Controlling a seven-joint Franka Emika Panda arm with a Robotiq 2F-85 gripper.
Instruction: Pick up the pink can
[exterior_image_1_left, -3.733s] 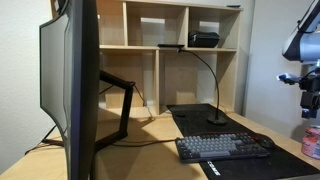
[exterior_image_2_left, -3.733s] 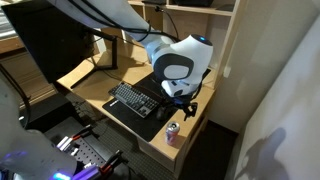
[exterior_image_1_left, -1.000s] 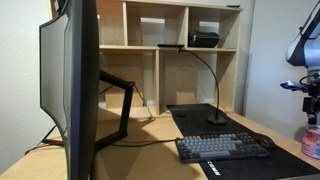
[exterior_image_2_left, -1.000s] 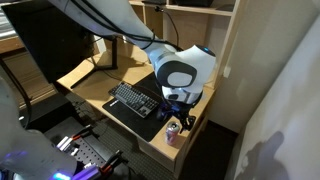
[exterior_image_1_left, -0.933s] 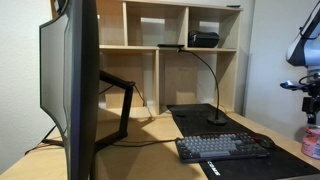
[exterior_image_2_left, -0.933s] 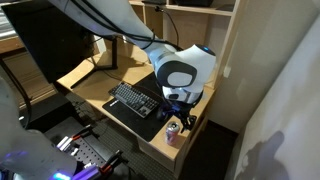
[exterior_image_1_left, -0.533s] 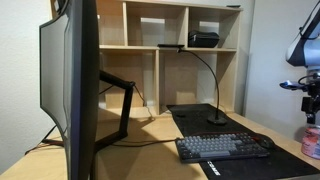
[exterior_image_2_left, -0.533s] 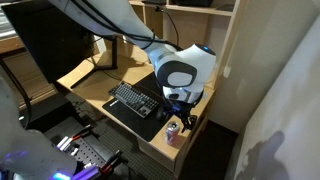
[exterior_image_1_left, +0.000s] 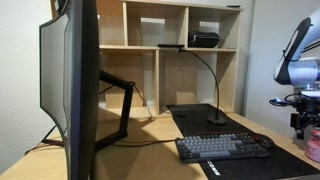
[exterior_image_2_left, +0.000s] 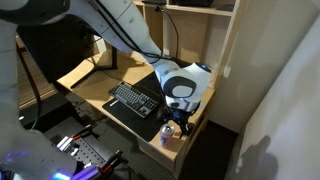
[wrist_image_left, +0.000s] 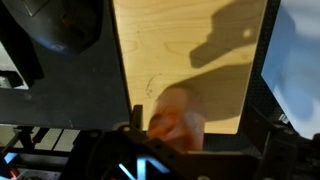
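Note:
The pink can (wrist_image_left: 176, 119) is a blurred pink shape close under the wrist camera, standing on the wooden desk. My gripper (wrist_image_left: 200, 128) is open, with its dark fingers beside the can; I cannot tell whether they touch it. In both exterior views the gripper (exterior_image_1_left: 298, 124) (exterior_image_2_left: 176, 126) is low over the desk's corner. The can (exterior_image_2_left: 167, 139) shows just below it, in front of the fingers. Only the first exterior view cuts the can (exterior_image_1_left: 315, 150) off at the frame edge.
A black keyboard (exterior_image_1_left: 222, 147) (exterior_image_2_left: 133, 100) and a mouse (exterior_image_1_left: 264, 142) lie on a dark desk mat beside the can. A gooseneck lamp base (exterior_image_1_left: 217, 120), a large monitor (exterior_image_1_left: 70, 80) and wooden shelves (exterior_image_1_left: 170, 60) stand behind. The desk edge (exterior_image_2_left: 158, 152) is close to the can.
The arm has come down and moved over the can; the gripper, earlier above and beside it, now sits low with its fingers beside the can.

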